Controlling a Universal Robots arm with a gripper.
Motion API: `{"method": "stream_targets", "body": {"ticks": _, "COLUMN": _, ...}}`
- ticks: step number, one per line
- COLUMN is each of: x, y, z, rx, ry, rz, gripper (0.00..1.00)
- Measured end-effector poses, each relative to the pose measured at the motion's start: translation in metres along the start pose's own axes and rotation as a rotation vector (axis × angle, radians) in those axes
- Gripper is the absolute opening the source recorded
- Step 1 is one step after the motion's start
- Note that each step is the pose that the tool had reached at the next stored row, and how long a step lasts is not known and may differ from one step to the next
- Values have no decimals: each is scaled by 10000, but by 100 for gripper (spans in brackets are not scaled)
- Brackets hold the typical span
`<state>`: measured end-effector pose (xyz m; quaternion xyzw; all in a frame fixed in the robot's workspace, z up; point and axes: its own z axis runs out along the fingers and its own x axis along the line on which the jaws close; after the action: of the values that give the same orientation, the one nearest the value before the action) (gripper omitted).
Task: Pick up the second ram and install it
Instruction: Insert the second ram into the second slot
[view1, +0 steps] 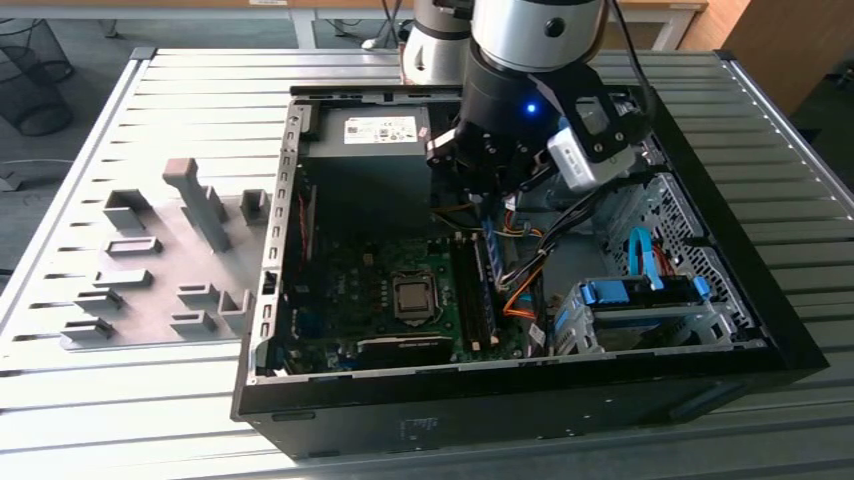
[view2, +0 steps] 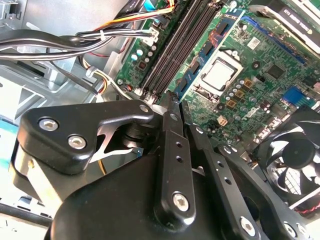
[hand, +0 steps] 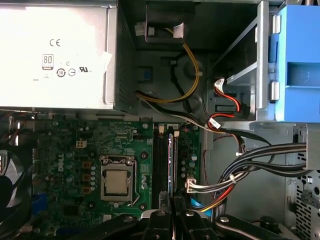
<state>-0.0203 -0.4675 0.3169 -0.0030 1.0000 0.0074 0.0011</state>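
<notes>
The black pincer (view2: 172, 107) hangs above the green motherboard (view2: 250, 75), its fingertips closed together near the end of the black memory slots (view2: 182, 42), beside the silver processor (view2: 218, 74).

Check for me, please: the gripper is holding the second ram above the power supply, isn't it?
Not quite: the gripper is holding the second ram above the motherboard's memory slots, not the power supply, as the first wrist view shows.
</notes>
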Motion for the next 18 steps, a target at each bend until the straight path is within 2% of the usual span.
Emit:
{"method": "stream_targets", "body": {"ticks": 13, "x": 0, "y": -2, "z": 144, "rx": 0, "ry": 0, "rz": 0, "gripper": 14}}
{"method": "stream_targets", "body": {"ticks": 18, "x": 1, "y": -3, "z": 229, "rx": 0, "ry": 3, "rz": -100, "gripper": 14}}
